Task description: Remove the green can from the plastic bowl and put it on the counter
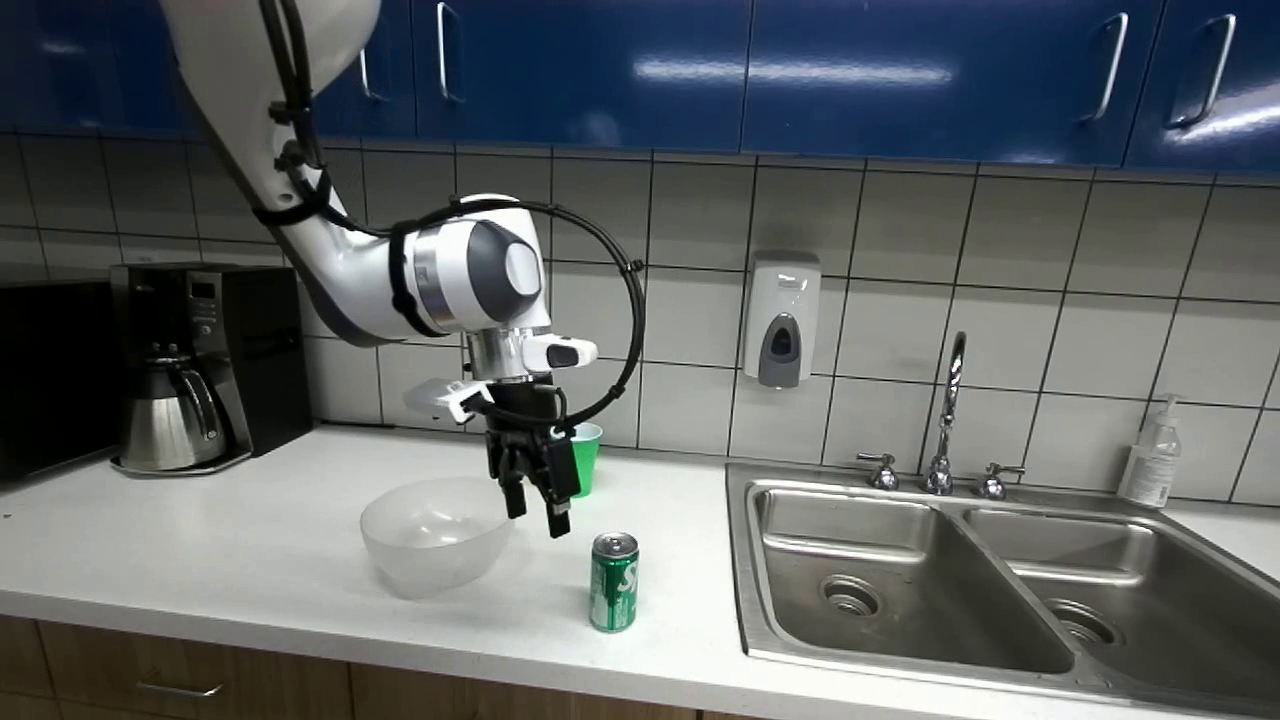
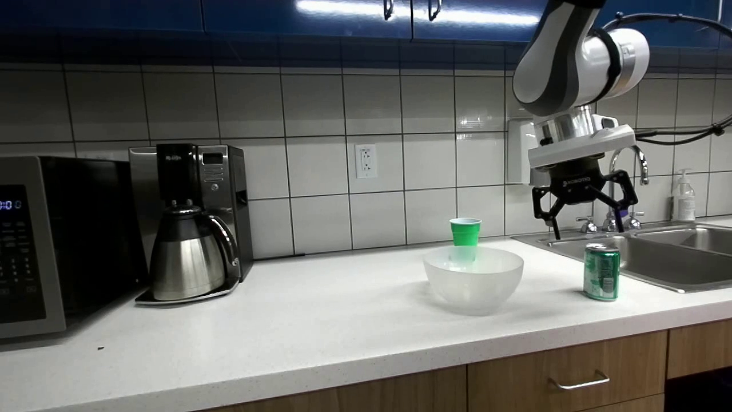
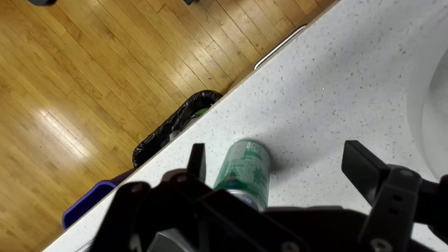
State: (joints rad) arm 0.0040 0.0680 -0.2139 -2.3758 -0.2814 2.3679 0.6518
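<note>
The green can (image 1: 613,585) stands upright on the white counter (image 1: 250,560), outside the bowl; it also shows in an exterior view (image 2: 601,273) and in the wrist view (image 3: 249,164). The translucent plastic bowl (image 1: 430,548) sits beside it, with no can inside; it shows in an exterior view (image 2: 473,286) and at the right edge of the wrist view (image 3: 435,105). My gripper (image 1: 537,515) is above the counter near the can, higher than its top in an exterior view (image 2: 588,232). In the wrist view its fingers (image 3: 276,157) are wide apart and touch nothing. They partly hide the can's top.
A green plastic cup (image 1: 586,460) stands behind the bowl. The steel double sink (image 1: 745,570) and faucet (image 1: 945,420) lie to the can's right. A coffee maker (image 2: 194,257) and microwave (image 2: 51,246) stand at the left. A black-lined bin (image 3: 168,129) is below the counter's front edge.
</note>
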